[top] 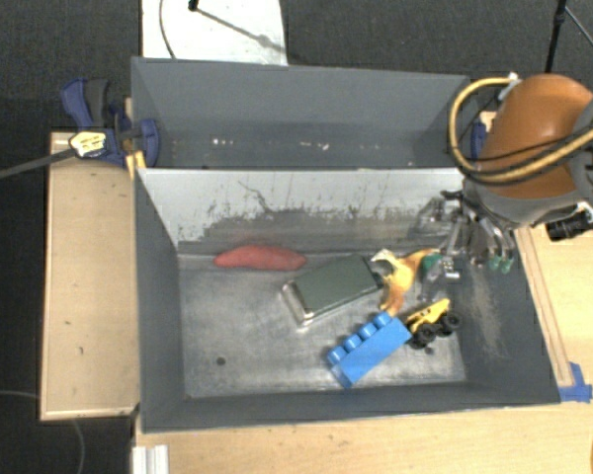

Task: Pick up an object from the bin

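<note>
Camera view, looking down into the grey metal bin (227, 349). The arm enters from the right of the frame, its orange cover (539, 126) at upper right. The gripper (446, 265) hangs low at the right of the bin floor, near the back wall. Whether it is spread or pressed together cannot be told.

Just left of the gripper lies a small orange-and-white object (399, 269); contact between the two cannot be judged. Below the gripper in the frame sits a yellow-and-black toy (427, 321), and beside that a blue studded brick (368, 348), set diagonally. A grey flat slab (330, 285) lies at the floor's centre, touching the orange-and-white object. A red oblong piece (260, 257) lies apart, toward the left, by the back wall.
</note>
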`<state>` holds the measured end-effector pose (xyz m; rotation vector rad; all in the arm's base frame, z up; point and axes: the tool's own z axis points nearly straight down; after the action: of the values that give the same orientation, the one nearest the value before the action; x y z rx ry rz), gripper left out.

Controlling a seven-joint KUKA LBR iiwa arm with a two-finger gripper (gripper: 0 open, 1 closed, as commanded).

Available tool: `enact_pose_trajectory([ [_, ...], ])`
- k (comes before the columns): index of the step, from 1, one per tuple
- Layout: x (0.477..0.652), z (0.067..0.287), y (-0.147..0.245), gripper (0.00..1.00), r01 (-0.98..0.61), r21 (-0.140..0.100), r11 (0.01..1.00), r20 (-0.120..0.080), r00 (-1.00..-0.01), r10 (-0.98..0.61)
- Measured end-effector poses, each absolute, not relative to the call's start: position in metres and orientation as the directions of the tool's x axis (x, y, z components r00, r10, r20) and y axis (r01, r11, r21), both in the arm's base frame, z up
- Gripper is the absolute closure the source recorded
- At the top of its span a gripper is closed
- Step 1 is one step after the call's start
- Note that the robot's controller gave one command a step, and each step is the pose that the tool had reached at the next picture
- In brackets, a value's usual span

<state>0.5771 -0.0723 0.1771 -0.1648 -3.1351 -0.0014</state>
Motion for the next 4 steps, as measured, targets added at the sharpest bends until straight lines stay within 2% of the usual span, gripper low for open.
enact_pose_trajectory([
  [1,0.562,0.120,-0.093,0.00,-0.201,-0.002,0.980,-0.009,-0.979,-0.201],
  [2,0.580,0.092,-0.092,0.00,-0.264,-0.003,0.965,-0.002,-0.965,-0.264],
  [3,0.576,0.096,-0.092,0.00,-0.271,-0.004,0.963,-0.008,-0.962,-0.271],
  [4,0.565,0.095,-0.094,0.00,-0.422,-0.016,0.906,-0.032,-0.906,-0.422],
])
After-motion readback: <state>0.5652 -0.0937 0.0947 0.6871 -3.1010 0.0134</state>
